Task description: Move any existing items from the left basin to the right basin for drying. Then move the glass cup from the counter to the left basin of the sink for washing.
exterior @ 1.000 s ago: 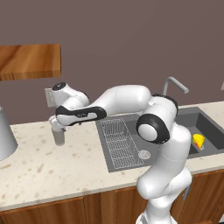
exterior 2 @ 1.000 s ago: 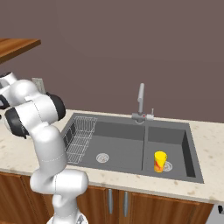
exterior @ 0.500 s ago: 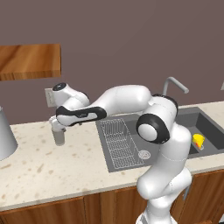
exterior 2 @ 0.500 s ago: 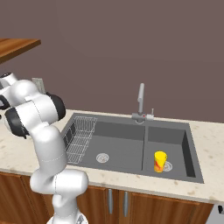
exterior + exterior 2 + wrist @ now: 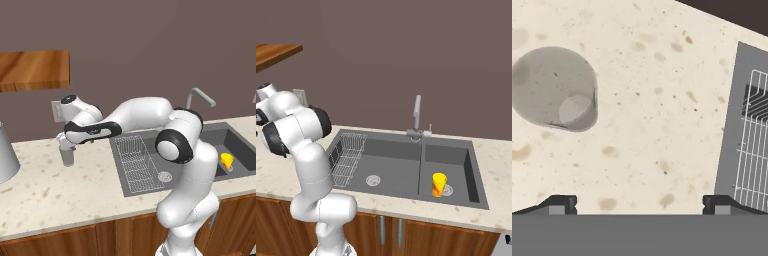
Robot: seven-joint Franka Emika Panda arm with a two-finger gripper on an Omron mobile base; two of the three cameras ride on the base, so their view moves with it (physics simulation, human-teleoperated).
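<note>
The glass cup (image 5: 67, 157) stands upright on the beige counter (image 5: 60, 196), left of the sink (image 5: 131, 186). My gripper (image 5: 64, 143) hovers just above and beside it, pointing down. In the hand view the glass cup (image 5: 554, 88) lies at the upper left, outside the open gripper (image 5: 642, 205), whose fingertips (image 5: 559, 204) are wide apart over bare counter (image 5: 652, 100). The yellow red-banded item (image 5: 439, 184) stands upright in the right basin (image 5: 456, 162), beside its drain. The left basin (image 5: 391, 167) holds a wire rack (image 5: 348, 156) and nothing else.
A large grey cone-shaped object (image 5: 5, 152) stands at the counter's far left. The curved faucet (image 5: 417, 116) rises behind the sink's divider. An outlet (image 5: 56, 110) sits on the wall behind the hand, and a wooden cabinet (image 5: 34, 70) hangs above.
</note>
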